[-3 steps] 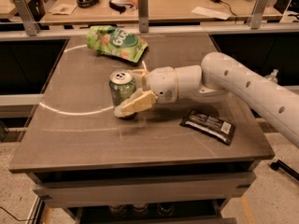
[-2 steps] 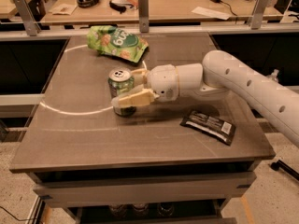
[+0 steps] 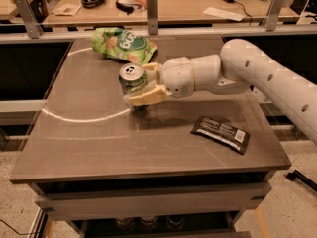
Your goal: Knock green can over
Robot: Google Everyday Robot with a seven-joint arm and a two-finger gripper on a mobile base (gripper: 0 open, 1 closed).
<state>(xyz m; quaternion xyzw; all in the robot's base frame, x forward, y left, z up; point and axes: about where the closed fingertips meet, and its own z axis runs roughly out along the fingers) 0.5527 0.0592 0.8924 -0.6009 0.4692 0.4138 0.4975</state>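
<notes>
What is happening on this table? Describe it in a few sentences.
A robot arm reaches across the table, with its pincer right at the green can. The can is held upright just off the table, not yet knocked over. A green bag lies behind it, and a dark packet lies nearer the front edge.

One small green metal drink can (image 3: 132,77), one crinkled green snack bag (image 3: 121,44), one flat black wrapper (image 3: 220,133), one cream gripper (image 3: 137,83) at the can.
</notes>
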